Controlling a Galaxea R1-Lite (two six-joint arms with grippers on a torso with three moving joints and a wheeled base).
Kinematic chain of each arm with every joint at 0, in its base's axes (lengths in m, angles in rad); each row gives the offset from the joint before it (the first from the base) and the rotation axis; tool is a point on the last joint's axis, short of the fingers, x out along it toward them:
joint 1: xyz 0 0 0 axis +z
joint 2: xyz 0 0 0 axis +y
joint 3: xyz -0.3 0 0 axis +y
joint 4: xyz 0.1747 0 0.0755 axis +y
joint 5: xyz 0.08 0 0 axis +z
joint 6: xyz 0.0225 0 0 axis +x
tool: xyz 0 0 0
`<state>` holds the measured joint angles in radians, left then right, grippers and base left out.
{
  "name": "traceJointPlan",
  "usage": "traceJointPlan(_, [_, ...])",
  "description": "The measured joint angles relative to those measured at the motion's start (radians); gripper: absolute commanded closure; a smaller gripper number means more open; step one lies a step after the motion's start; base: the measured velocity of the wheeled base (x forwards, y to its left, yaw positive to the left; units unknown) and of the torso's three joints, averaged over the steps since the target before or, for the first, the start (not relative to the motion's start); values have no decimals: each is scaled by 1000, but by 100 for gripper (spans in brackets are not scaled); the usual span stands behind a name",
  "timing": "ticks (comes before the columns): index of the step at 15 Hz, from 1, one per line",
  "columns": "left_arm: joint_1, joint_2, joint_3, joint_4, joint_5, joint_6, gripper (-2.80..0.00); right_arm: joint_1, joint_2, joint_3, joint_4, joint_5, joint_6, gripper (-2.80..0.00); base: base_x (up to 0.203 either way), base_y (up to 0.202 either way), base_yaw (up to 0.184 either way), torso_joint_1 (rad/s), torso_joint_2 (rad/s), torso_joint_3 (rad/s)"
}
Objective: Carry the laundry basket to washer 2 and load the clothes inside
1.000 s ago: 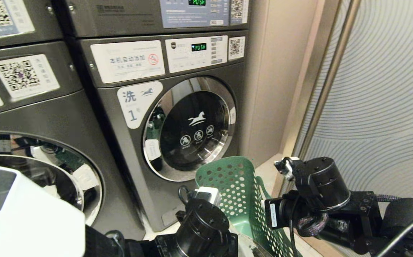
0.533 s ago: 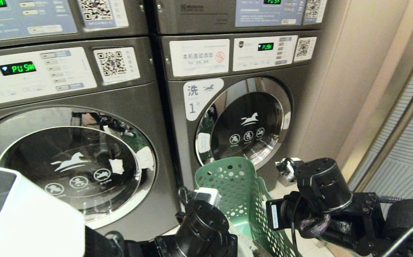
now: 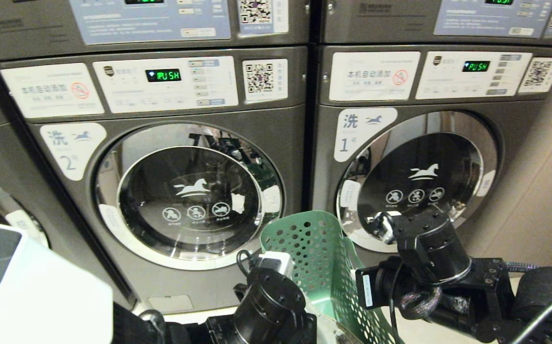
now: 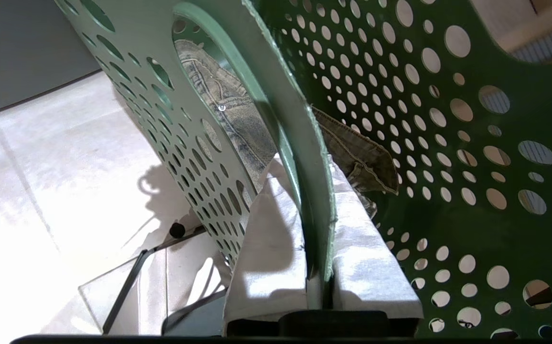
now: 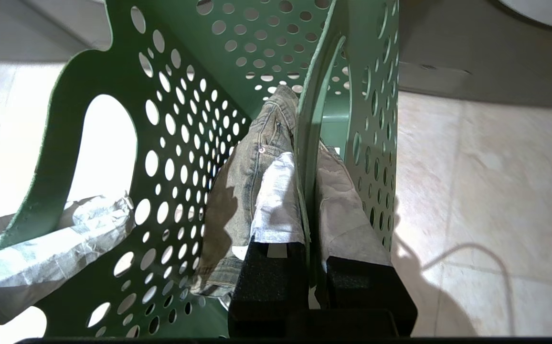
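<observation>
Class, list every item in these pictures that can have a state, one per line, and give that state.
washer 2: door shut, display lit.
washer 1: door shut, display lit.
laundry basket: held off the floor by both rims, upright.
clothes: lying crumpled inside the basket.
left gripper: jaws shut on the basket's rim.
right gripper: jaws shut on the opposite rim.

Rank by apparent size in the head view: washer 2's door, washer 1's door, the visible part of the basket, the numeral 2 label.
1. washer 2's door
2. washer 1's door, smaller partly because it sits farther off at an angle
3. the laundry basket, partly hidden by the arms
4. numeral 2 label
</observation>
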<state>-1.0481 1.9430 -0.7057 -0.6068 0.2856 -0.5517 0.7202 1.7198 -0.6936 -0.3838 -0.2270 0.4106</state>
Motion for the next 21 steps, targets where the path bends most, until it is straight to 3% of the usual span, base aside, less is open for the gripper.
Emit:
traceJointPlan(4, [-12, 2, 0, 0, 30, -1, 0, 0, 0, 4, -1, 0, -1, 0, 2, -4, 123, 3, 0, 4])
traceJointPlan(16, [-15, 22, 1, -1, 31, 0, 0, 0, -1, 11, -16, 1, -13, 0, 0, 0, 0, 0, 0, 0])
traceJointPlan(21, [-16, 29, 1, 0, 31, 0, 0, 0, -1, 13, -14, 1, -25, 0, -172, 0, 4, 4, 3, 2])
